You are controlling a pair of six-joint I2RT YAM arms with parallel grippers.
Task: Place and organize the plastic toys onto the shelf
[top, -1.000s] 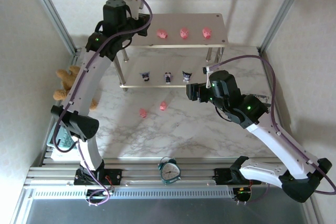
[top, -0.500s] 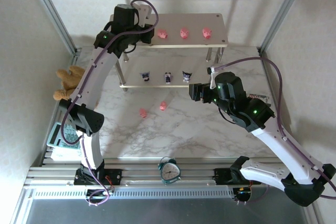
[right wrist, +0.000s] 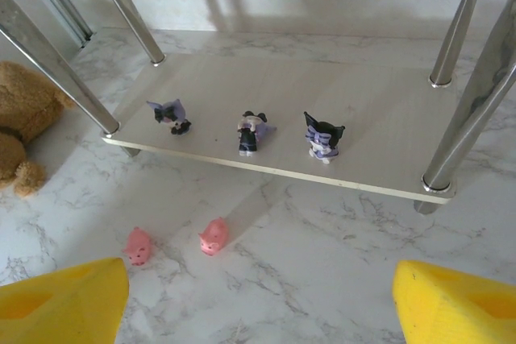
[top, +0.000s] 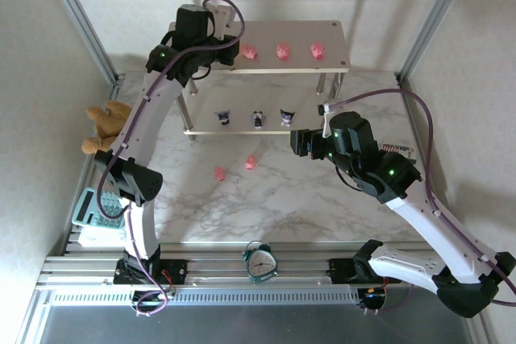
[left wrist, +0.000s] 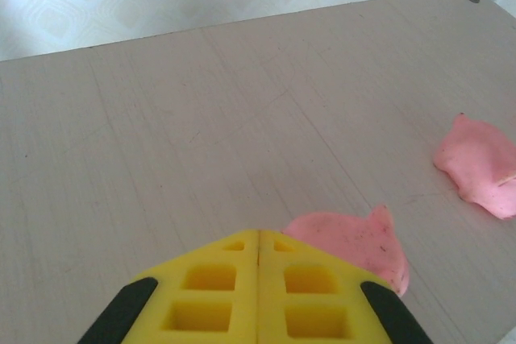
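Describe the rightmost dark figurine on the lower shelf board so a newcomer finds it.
Start at the two-tier beige shelf with silver legs; look at its lower board. Three small purple-and-white plastic figurines sit in a row. The wanted figurine is at the right end in the top view, nearest the shelf's right legs.

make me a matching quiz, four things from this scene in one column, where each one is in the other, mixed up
Things
1. purple figures
2. teddy bear
3. alarm clock
4. left gripper

Places
A. middle of the table's near edge
B. lower board of the shelf
C. left edge of the table
D. over the shelf's top board, shut, next to a pink pig

Pairs: 1-B, 2-C, 3-A, 4-D
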